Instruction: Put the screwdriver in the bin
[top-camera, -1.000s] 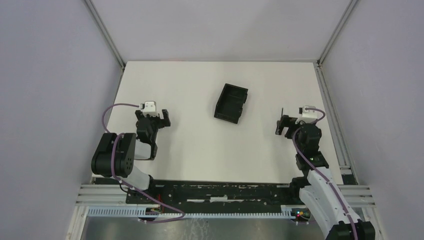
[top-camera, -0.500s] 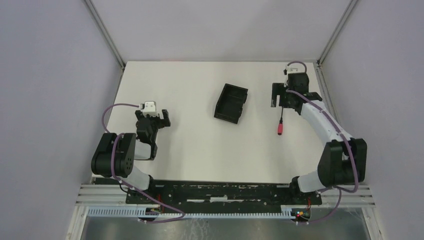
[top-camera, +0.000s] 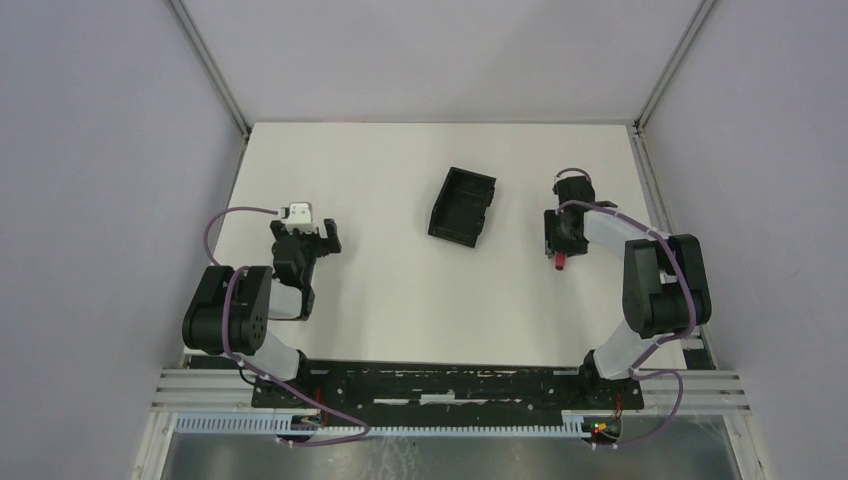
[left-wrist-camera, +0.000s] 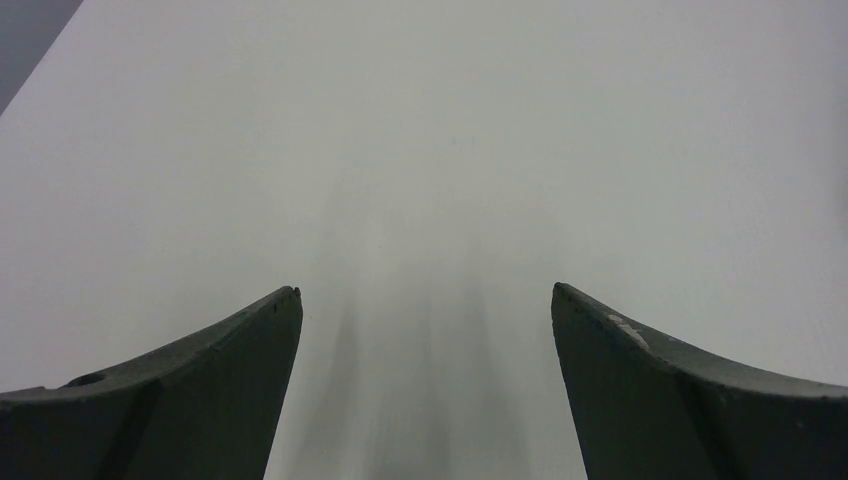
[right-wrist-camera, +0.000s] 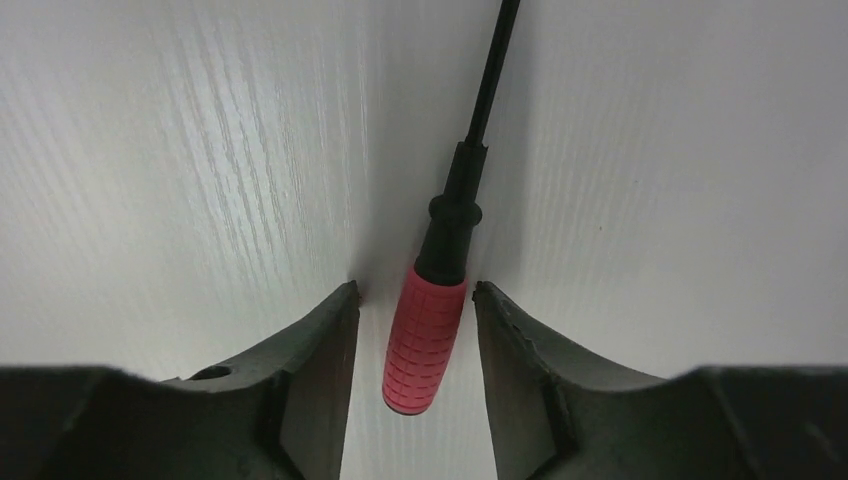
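Red-handled, the screwdriver lay on the table near its right edge, straddled by my right gripper, fingers parted and not yet clamped, so I judged the grasp in hand, next needing a squeeze, lift and leftward carry to the bin.

The red-handled, black-shafted screwdriver is lying flat right of centre; the black bin is sitting empty at centre.

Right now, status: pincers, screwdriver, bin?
Left pincer open over bare table. Right pincer open, straddling screwdriver handle, not clamped. Screwdriver flat on table, right of bin. Bin empty, nothing between.
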